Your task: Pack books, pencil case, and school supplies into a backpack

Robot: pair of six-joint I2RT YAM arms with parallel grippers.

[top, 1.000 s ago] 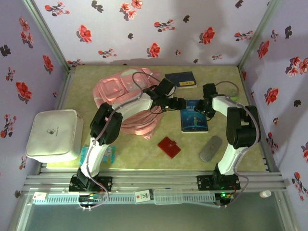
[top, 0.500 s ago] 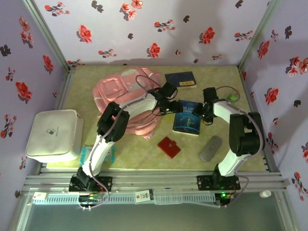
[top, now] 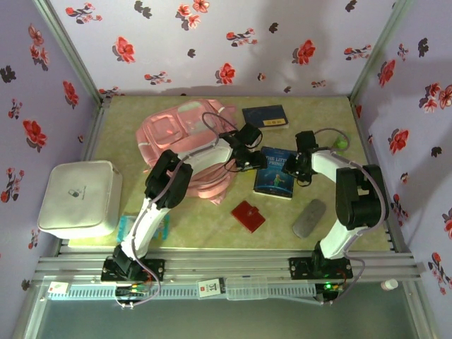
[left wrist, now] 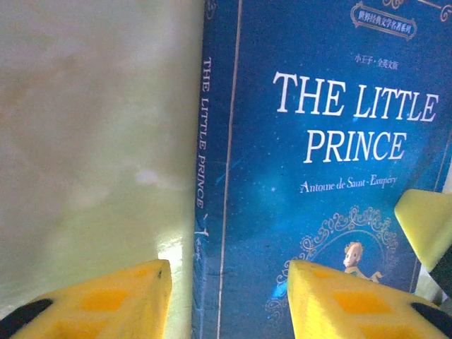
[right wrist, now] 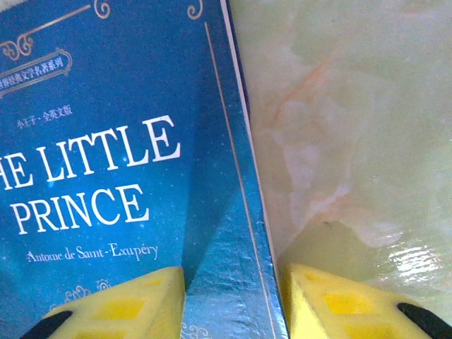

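A blue starry book (top: pixel 277 174) lies flat on the table right of the pink backpack (top: pixel 176 145). My left gripper (top: pixel 252 159) straddles its spine (left wrist: pixel 203 176). One finger (left wrist: pixel 113 300) stands on the table side with a gap to the spine, and the other (left wrist: pixel 353 300) is over the cover, so the left gripper (left wrist: pixel 227 275) is open. My right gripper (top: pixel 299 168) (right wrist: pixel 233 279) straddles the opposite edge, open, with the cover (right wrist: pixel 106 127) between its narrow jaws. A navy book (top: pixel 265 116), the red square piece (top: pixel 248 215) and the grey pouch (top: pixel 309 217) lie loose.
A white box (top: pixel 79 196) sits at the near left, beside a teal item (top: pixel 126 227) under the left arm. A small green object (top: pixel 342 143) lies near the right wall. Flowered walls close in the table on three sides.
The blue book has slid left toward the backpack and turned slightly. Both grippers have closed in on its two edges and their jaws have narrowed.
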